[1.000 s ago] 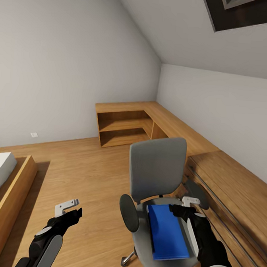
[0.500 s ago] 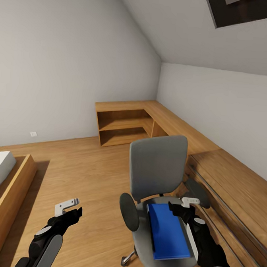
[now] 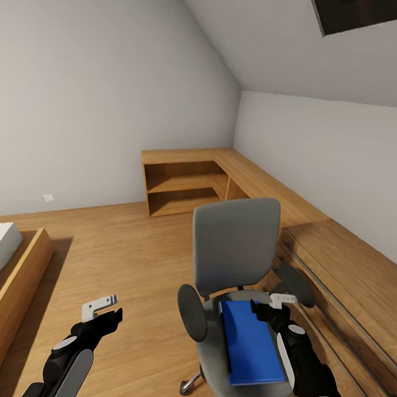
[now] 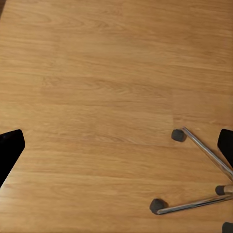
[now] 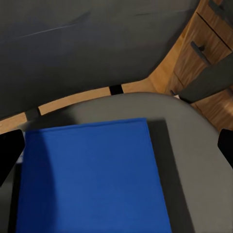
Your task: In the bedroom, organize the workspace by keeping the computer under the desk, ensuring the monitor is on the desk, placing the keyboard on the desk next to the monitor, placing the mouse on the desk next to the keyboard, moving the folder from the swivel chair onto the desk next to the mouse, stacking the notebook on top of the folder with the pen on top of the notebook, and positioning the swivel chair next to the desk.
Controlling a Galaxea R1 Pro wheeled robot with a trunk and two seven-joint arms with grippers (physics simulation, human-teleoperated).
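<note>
The grey swivel chair (image 3: 233,248) stands on the wooden floor, close to the wooden cabinets on the right. A bright blue folder (image 3: 250,347) lies flat on its seat. My right gripper (image 3: 267,310) hovers open just above the folder's far right corner. In the right wrist view the folder (image 5: 92,179) spreads over the grey seat (image 5: 189,145), between the spread fingers of the right gripper (image 5: 116,150). My left gripper (image 3: 104,313) hangs open over bare floor to the left of the chair. In the left wrist view the left gripper (image 4: 116,145) is empty, with the chair's chrome legs (image 4: 204,160) beside it.
Low wooden cabinets (image 3: 336,261) run along the right wall and meet an open corner shelf unit (image 3: 181,185) at the back. A wooden bed frame (image 3: 9,280) sits at the left. Open floor (image 3: 130,247) lies between the bed and the chair.
The head view has shifted slightly. My right gripper has crept a little lower toward the folder's far corner. The left arm has not moved.
</note>
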